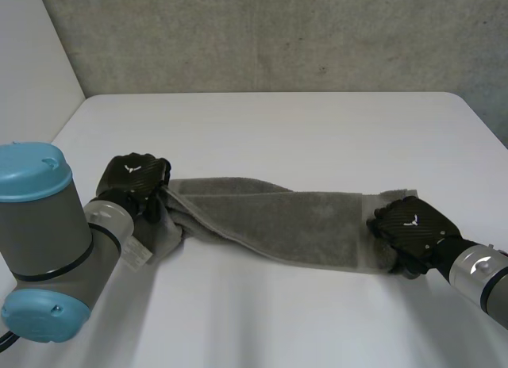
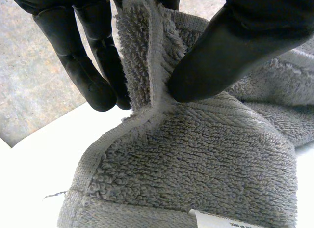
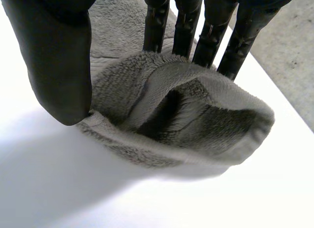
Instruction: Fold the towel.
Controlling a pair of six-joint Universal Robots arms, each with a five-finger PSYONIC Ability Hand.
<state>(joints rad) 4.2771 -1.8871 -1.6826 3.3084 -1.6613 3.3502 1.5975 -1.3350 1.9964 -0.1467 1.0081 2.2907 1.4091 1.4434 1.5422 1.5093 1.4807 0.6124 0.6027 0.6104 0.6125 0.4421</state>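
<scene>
The towel (image 1: 278, 217) is seen as grey terry cloth, its pile looped and rough, with a flatter woven band along the hem. A smooth white label (image 2: 221, 221) is set at its edge. The left hand (image 1: 136, 178) and right hand (image 1: 413, 224) are finished in matt black, with a faint weave pattern on their backs. The table (image 1: 302, 130) is surfaced in smooth, matt white. The wall (image 1: 278, 35) is rough and grey.

**A:** Fig. 1, illumination?
**B:** Bright and even. The white table (image 1: 317, 130) reflects strongly and is close to washed out in both wrist views.
**A:** Shadows?
**B:** Soft-edged. 1 thin grey band lies on the table along the near edge of the towel (image 1: 278, 217). In the right wrist view, the hollow inside the towel's raised end is the darkest area.
</scene>
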